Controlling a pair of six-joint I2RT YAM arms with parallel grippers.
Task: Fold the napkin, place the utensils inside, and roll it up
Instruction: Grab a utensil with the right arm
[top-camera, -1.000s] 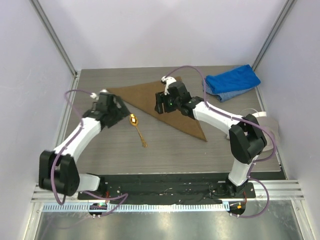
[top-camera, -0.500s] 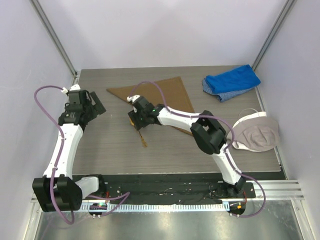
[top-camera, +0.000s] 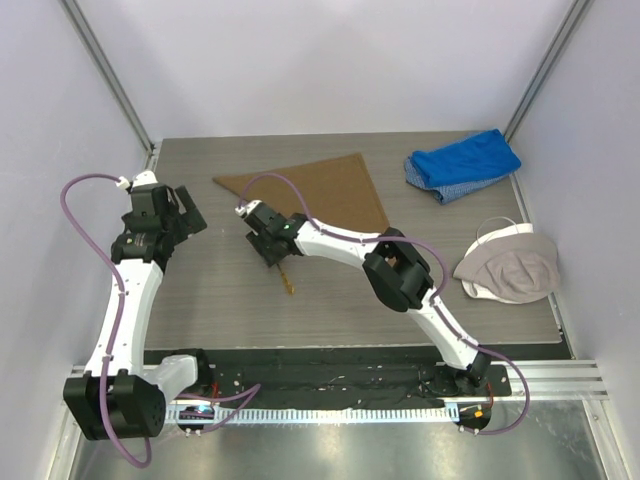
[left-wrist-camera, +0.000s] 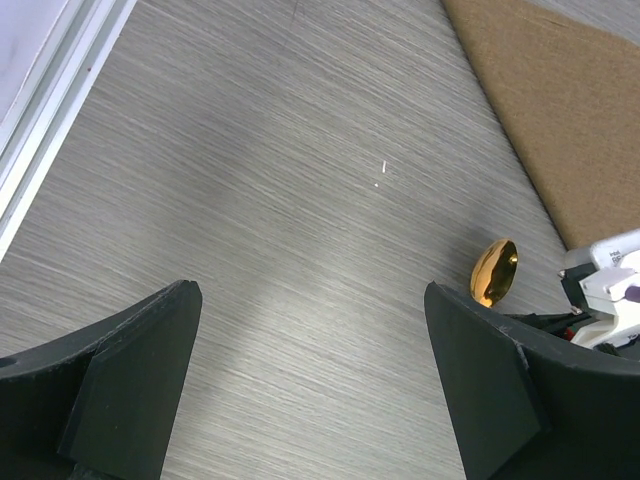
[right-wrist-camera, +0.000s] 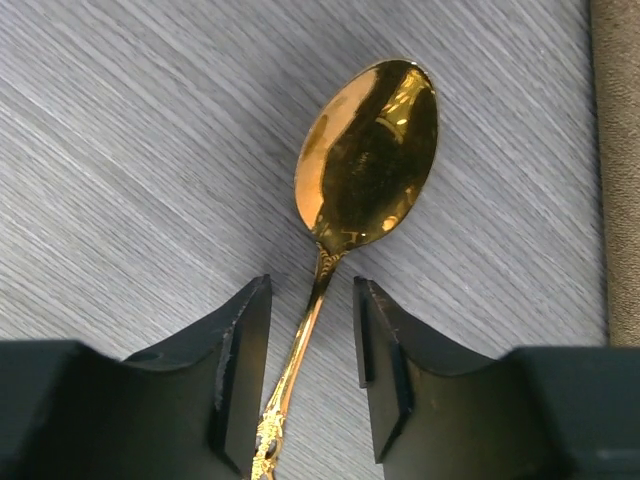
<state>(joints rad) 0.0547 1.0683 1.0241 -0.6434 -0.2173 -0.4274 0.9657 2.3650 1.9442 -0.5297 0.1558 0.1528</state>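
Left pincer (left-wrist-camera: 310, 305), right pincer (right-wrist-camera: 312, 300) agape.

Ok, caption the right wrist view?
Open right end effector straddling the handle of the gold spoon on the table.

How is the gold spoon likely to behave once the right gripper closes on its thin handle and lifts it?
The spoon looks like polished metal, so probably stiff and slippery in the right gripper. Its handle is thin and lies flat on the table, so it may pivot, bowl drooping, once pinched.
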